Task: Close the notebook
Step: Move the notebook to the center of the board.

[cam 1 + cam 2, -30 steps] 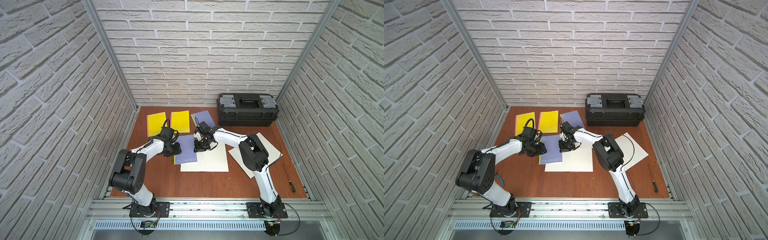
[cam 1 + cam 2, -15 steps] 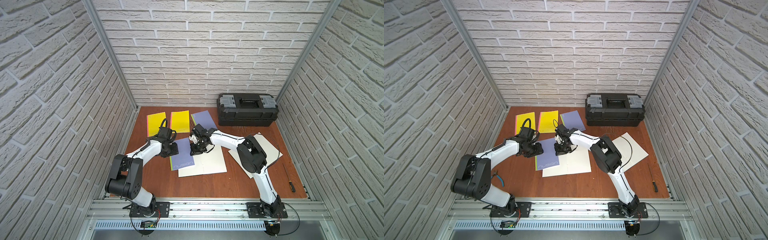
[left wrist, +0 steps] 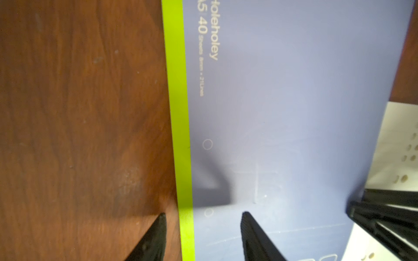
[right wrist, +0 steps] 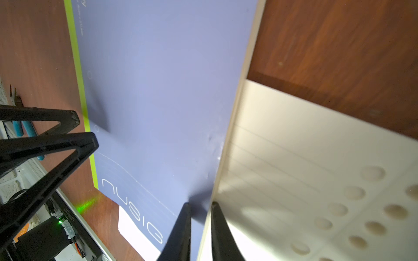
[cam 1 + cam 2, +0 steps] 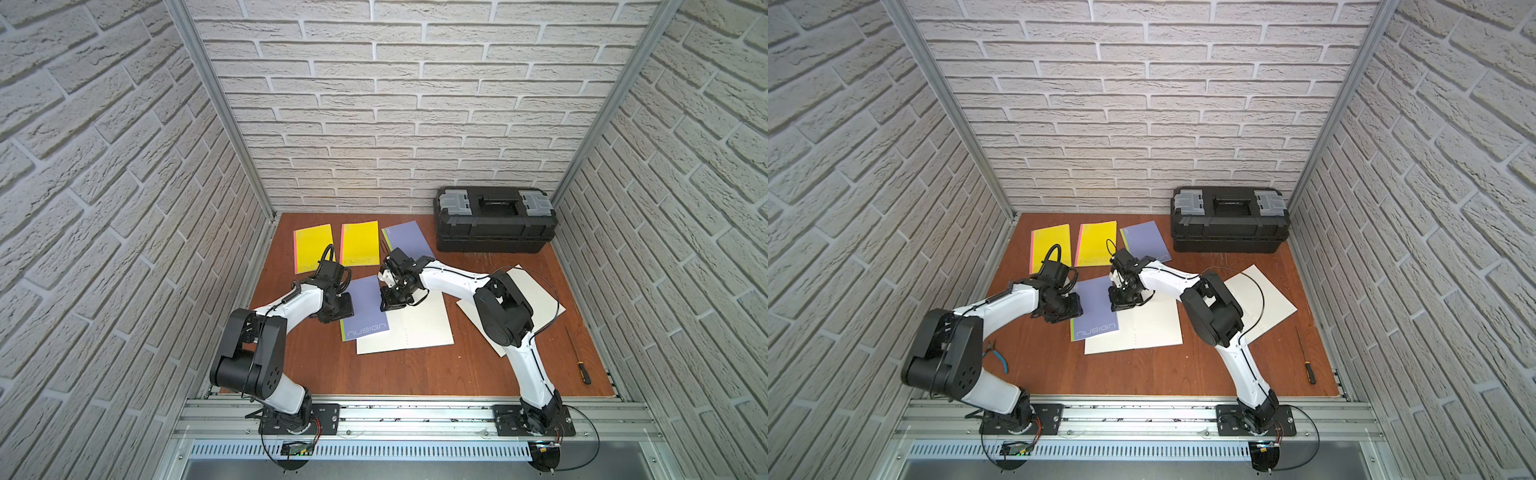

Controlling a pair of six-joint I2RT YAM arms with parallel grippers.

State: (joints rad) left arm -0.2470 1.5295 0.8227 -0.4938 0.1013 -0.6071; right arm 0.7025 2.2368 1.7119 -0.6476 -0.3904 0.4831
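Notebook (image 5: 365, 305) mid-frame in both top views, purple cover down over a lined sheet (image 5: 415, 328), flanked by left gripper (image 5: 341, 308) and right gripper (image 5: 391, 305). Left wrist view: fingers (image 3: 248, 228) spread astride green spine strip (image 3: 178, 113), gripping nothing. Right wrist view: fingers (image 4: 184, 226) pressed together on the cover's free edge. Likely risks: spring-back of the cover on release; dragging the whole book askew by pulling while pinched.

Toolbox (image 5: 494, 226) back right; screwdriver (image 5: 577, 355) near right edge; pliers (image 5: 998, 357) left.
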